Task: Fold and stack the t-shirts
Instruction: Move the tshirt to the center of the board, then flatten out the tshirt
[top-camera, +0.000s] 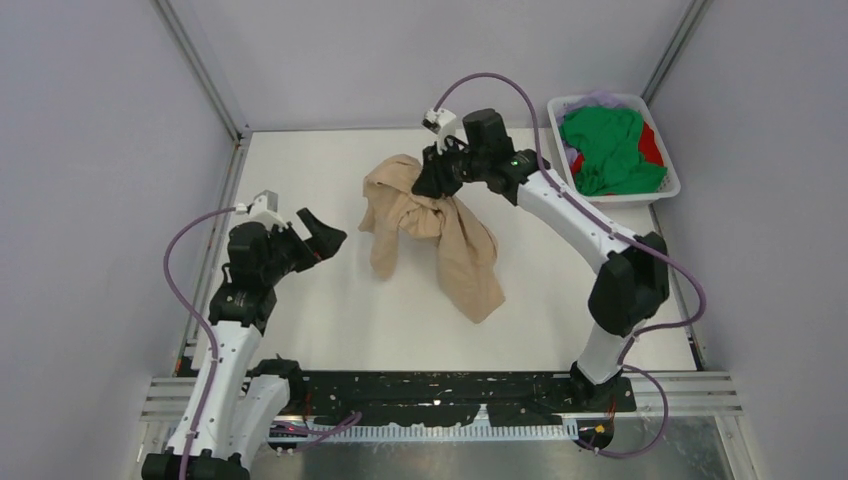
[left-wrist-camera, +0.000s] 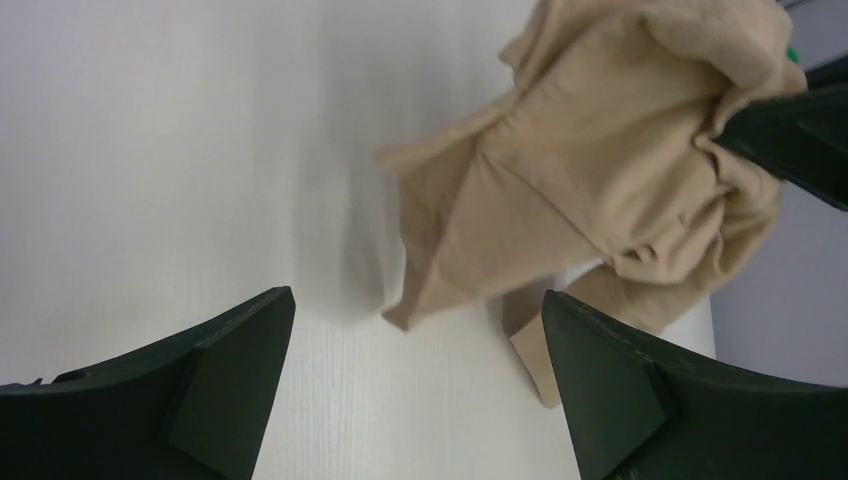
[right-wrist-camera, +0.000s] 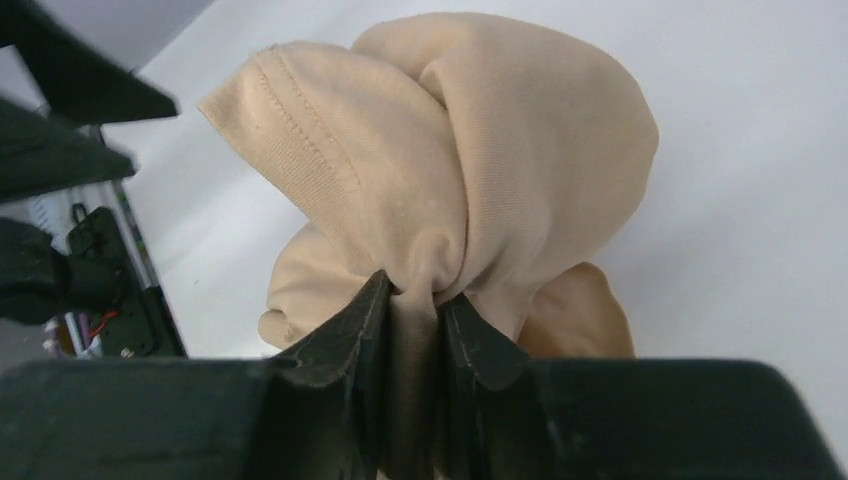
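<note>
White tabletop (top-camera: 300, 330) is filling the walled cell, with both arm bases sitting at its near edge. Nearest on the left, the left gripper (top-camera: 324, 238) is hovering over the table with its jaws spread wide and nothing between them.

Beyond it, toward the middle, the beige t-shirt (top-camera: 440, 245) is hanging in a bunched clump. Its long axis is running from a raised pinch at the far end down to a tail trailing on the table toward the near right. The right gripper (top-camera: 437, 180) is clamping that gathered pinch tightly.

From the free left gripper, the shirt is lying to the right and slightly farther out. A loose corner is dangling on the side facing it, so that arm seems better placed to take a second hold.

Farthest, in the right corner, the white slatted basket (top-camera: 668, 190) is holding a green t-shirt (top-camera: 605, 150), a red one (top-camera: 652, 145) and a lilac one (top-camera: 600, 100).
</note>
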